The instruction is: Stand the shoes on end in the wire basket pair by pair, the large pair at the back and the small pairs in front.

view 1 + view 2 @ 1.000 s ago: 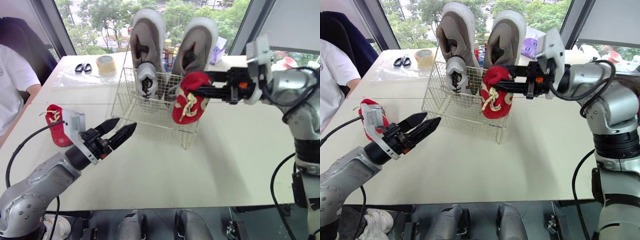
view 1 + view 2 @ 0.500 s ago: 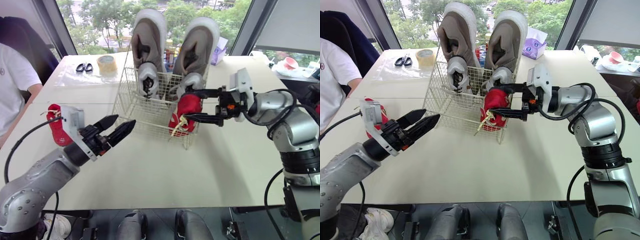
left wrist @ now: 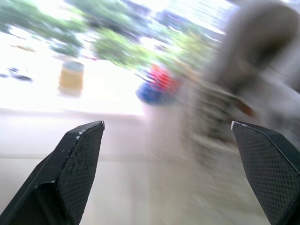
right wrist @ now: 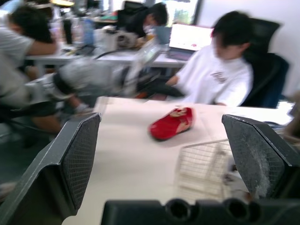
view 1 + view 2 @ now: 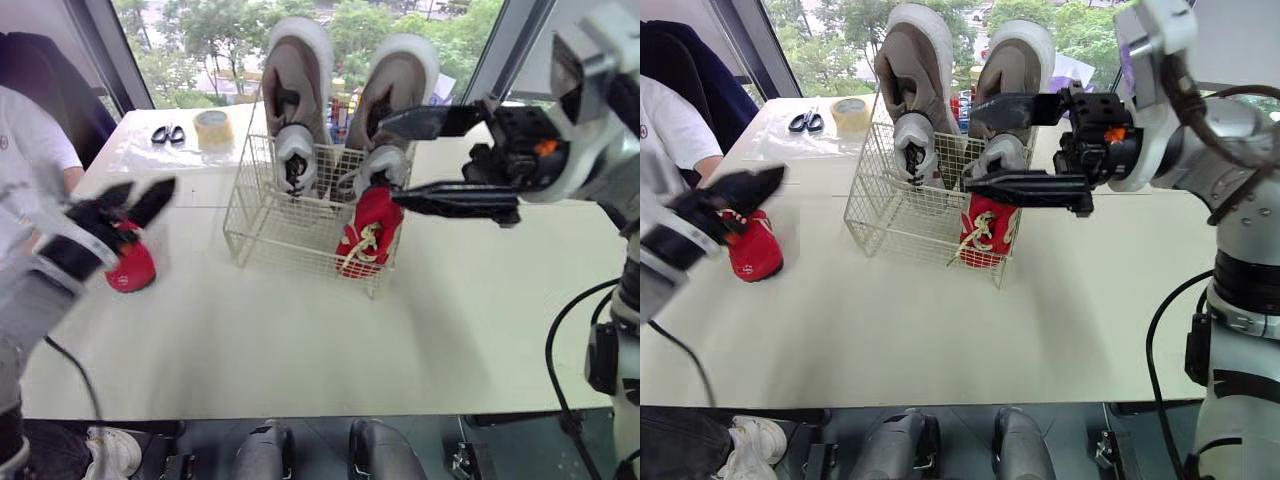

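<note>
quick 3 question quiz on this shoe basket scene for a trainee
1. True or false: the right gripper is shut on the red shoe standing in the basket.
2. Where is the other red shoe? A) in the right gripper B) on the table, by the open left gripper C) on the floor
3. Fill in: ___ shoes stand in the wire basket.

Key: 1 false, the right gripper is open, not gripping it. 2 B. 3 five: two large grey shoes at the back, two small grey shoes and one red shoe in front.
</note>
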Available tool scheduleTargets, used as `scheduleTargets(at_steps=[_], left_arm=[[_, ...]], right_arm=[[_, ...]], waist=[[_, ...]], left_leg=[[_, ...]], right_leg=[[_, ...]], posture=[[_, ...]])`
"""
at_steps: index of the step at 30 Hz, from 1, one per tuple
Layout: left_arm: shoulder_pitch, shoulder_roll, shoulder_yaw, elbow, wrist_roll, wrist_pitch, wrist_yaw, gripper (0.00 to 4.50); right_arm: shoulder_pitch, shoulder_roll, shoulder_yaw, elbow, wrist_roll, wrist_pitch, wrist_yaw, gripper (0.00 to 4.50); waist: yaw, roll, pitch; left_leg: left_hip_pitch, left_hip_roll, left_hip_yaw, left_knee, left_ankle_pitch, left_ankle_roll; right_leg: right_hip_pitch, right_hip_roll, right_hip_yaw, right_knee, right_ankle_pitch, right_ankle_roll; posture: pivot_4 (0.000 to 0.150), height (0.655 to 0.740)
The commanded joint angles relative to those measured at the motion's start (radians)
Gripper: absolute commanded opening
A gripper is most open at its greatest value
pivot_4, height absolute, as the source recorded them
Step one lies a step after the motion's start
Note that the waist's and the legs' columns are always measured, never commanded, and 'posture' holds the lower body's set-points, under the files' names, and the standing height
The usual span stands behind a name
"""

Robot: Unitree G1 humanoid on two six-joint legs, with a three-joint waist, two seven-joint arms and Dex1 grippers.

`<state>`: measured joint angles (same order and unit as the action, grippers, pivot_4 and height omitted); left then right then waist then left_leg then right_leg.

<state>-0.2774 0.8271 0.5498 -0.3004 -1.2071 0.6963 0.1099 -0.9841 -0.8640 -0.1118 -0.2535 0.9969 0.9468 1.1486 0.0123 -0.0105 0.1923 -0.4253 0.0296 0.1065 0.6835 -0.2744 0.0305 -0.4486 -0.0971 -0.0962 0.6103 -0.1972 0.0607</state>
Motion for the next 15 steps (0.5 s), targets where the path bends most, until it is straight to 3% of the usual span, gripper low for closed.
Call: scheduleTargets(at_steps=[1,4,7,15], left_arm=[[-0.055,0.058,0.052,0.146,0.154,0.013,0.131,4.5],[-0.141,0.157,0.028,0.292,0.126,0.262,0.224,4.5],[-0.255,0.17,0.052,0.433,0.087,0.458,0.328,4.5],[-0.539,0.221,-0.12,0.779,0.322,0.57,0.172,4.5]], right_arm=[[-0.008,-0.067,0.044,-0.029,0.002,0.026,0.111,4.48],[0.024,-0.145,0.125,-0.03,-0.087,-0.029,0.243,4.48],[0.032,-0.17,0.152,-0.034,-0.116,-0.064,0.313,4.48],[0.072,-0.168,0.129,-0.084,-0.113,-0.06,0.31,4.48]], waist=[[-0.004,0.0,0.0],[-0.003,-0.002,0.001],[0.001,-0.003,0.001],[0.0,-0.006,0.001]], left_leg=[[0.0,0.0,0.001,0.0,0.0,0.0],[-0.001,0.001,0.002,0.0,0.0,0.0],[-0.001,0.0,0.001,0.0,0.0,0.0],[-0.001,0.0,0.002,0.0,0.004,-0.008]], right_leg=[[0.0,0.0,0.0,0.0,0.0,0.0],[-0.002,0.0,0.0,0.001,0.0,0.001],[-0.002,0.0,0.0,0.001,0.0,0.001],[-0.003,0.0,-0.001,0.003,0.002,0.005]], posture=[[0.15,0.74],[0.15,0.74],[0.15,0.74],[0.15,0.74]])
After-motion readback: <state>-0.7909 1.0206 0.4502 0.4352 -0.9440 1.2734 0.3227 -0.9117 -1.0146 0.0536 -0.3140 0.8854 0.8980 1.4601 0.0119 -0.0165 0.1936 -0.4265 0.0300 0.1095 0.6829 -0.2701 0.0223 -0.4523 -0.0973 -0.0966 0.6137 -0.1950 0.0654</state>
